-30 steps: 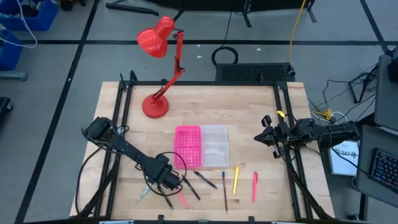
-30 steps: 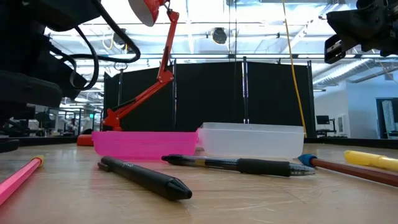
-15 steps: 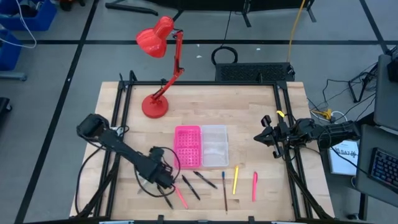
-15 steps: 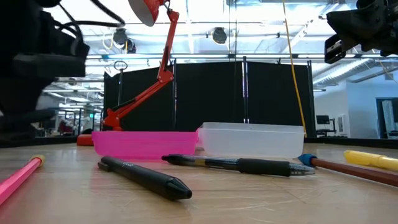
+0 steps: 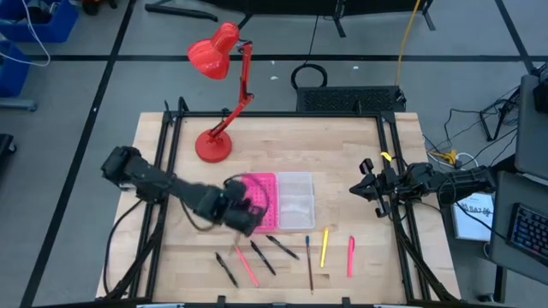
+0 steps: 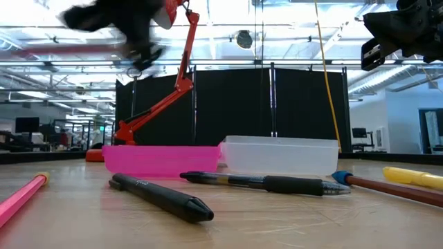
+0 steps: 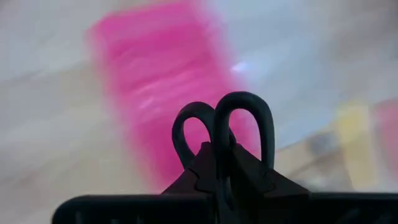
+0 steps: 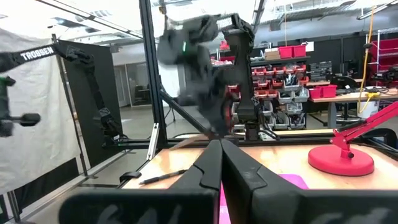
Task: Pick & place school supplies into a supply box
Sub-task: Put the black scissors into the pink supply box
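The supply box lies open mid-table, pink half (image 5: 259,201) joined to clear tray (image 5: 295,199); the low view shows both, pink (image 6: 159,159) and clear (image 6: 280,155). My left gripper (image 5: 244,214) hovers over the pink half's near-left corner, shut on the small black-handled scissors (image 7: 224,127). Several pens and pencils lie near the box: black (image 5: 227,269), (image 5: 264,258), (image 5: 282,248), pink (image 5: 247,265), brown (image 5: 309,261), yellow (image 5: 325,248), pink (image 5: 351,255). My right gripper (image 5: 364,190) waits shut above the right edge. My left gripper pinches the scissors between its two fingers, just behind the two black handle loops (image 7: 245,109), which stick out past the fingertips. The blades stick out below the gripper. The scissors are lifted clear of the table.
A red desk lamp stands on its round base (image 5: 213,145) at the far left, its head (image 5: 214,53) beyond the table. Black frame rails run along the left and right table edges. Bare wood lies right of the clear tray.
My left gripper has risen fast from the table's near-left part, by the black and pink pens, and swung toward the far edge and right, over the pink half. The scissors came up with it, off the table. The pens have stayed put.
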{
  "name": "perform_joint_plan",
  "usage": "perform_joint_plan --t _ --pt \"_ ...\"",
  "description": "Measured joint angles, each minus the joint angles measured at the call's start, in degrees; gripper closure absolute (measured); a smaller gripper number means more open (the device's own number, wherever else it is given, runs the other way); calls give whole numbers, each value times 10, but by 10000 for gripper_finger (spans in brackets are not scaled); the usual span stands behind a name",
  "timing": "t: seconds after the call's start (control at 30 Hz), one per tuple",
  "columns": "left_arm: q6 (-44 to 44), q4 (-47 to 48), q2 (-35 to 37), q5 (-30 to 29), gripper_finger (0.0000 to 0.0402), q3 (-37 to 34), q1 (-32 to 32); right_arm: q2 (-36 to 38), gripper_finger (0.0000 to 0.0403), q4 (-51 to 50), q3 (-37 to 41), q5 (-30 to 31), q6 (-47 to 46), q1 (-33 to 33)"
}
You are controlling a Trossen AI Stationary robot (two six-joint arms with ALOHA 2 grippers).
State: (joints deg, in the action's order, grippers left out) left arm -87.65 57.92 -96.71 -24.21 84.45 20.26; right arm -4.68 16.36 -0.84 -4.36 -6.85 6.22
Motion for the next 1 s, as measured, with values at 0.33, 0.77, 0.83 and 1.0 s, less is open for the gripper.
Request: perform_joint_plan --t 0.33,0.77,0.83,1.0 --pt "236 -322 -39 40 378 28 -121 0 403 -1 0 -1 0 0" --pt "203 -370 -176 137 378 27 -197 -4 403 -4 0 -2 0 0" --pt "202 -371 -181 138 378 27 -202 -4 403 -4 0 -2 0 0" --pt "200 -364 -190 143 378 28 -207 -4 403 -4 0 -2 0 0"
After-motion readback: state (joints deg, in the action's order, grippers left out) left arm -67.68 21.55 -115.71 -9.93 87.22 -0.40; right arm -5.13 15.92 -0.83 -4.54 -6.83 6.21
